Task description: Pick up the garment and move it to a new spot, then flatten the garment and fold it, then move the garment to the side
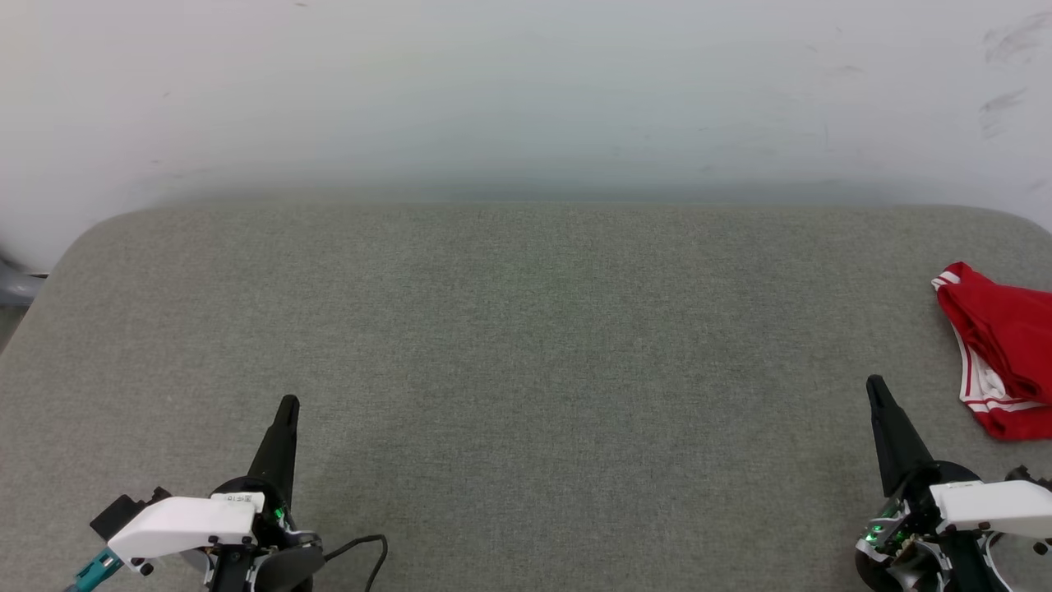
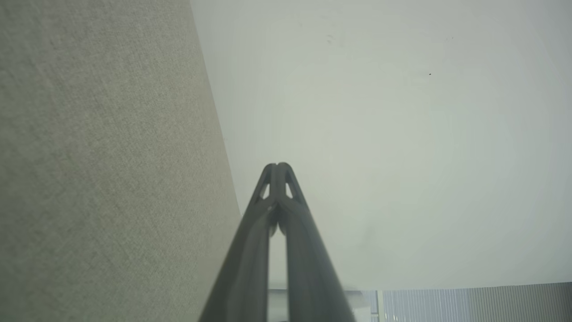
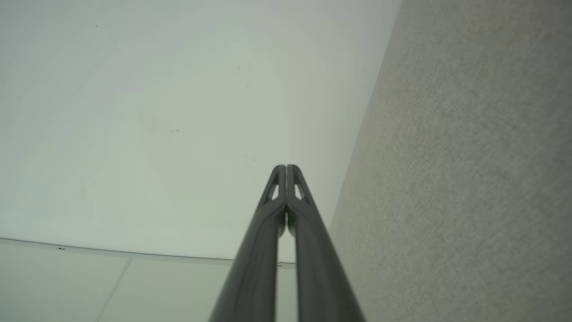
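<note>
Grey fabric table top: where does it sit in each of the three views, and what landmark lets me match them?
Head view: the grey fabric table top spans the lower two thirds, under the pale wall.
Left wrist view: the table top takes the left side, beside the shut left hand.
Right wrist view: the table top takes the right side, beside the shut right hand.
Shared landmark: the pale wall along the table's far edge.

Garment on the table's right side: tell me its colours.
The crumpled fabric garment is red with white-striped trim; clearest in head view.
</note>
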Controlling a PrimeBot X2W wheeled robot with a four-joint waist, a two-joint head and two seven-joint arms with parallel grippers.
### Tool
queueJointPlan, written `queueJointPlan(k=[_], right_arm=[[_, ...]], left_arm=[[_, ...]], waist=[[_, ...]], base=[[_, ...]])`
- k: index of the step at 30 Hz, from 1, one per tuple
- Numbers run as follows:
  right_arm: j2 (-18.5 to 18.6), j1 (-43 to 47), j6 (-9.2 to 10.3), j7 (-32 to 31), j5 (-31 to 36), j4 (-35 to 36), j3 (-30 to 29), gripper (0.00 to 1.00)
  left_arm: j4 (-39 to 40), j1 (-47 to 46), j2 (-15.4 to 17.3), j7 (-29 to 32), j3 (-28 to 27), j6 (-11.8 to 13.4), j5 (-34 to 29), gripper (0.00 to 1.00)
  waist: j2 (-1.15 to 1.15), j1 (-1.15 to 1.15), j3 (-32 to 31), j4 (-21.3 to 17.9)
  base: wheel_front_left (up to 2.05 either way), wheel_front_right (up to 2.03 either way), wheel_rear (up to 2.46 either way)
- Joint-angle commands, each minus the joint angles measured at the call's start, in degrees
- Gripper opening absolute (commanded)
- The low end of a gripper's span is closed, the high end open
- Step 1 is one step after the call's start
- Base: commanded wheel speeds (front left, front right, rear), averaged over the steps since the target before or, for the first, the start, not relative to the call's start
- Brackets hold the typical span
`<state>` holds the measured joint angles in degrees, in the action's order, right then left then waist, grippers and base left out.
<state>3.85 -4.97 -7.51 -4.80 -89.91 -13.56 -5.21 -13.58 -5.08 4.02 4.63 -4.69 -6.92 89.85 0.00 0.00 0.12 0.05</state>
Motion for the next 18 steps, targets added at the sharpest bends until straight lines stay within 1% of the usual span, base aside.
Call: queueJointPlan(k=[1, 8, 18], right_arm=[[-0.2, -1.3, 0.03, -0.4, -1.1, -0.2, -0.2, 0.00], [-0.3, -1.6, 0.04, -1.1, -3.7, -0.5, -0.3, 0.00], [-0.4, -1.5, 0.03, -1.1, -3.2, -0.5, -0.5, 0.00]], left_arm=[[-0.2, -1.0, -0.1, 0.4, -0.4, -0.4, 1.1, 0.00], [-0.6, -1.4, -0.2, 1.2, -0.7, -0.8, 3.9, 0.00], [-0.5, -1.3, -0.3, 1.2, -0.8, -0.7, 3.4, 0.00]], waist=[[0.00, 0.00, 0.0, 0.0], [0.00, 0.00, 0.1, -0.1], [0.00, 0.00, 0.1, -0.1]], base=[[0.00, 0.00, 0.00], [0.00, 0.00, 0.00], [0.00, 0.00, 0.00]])
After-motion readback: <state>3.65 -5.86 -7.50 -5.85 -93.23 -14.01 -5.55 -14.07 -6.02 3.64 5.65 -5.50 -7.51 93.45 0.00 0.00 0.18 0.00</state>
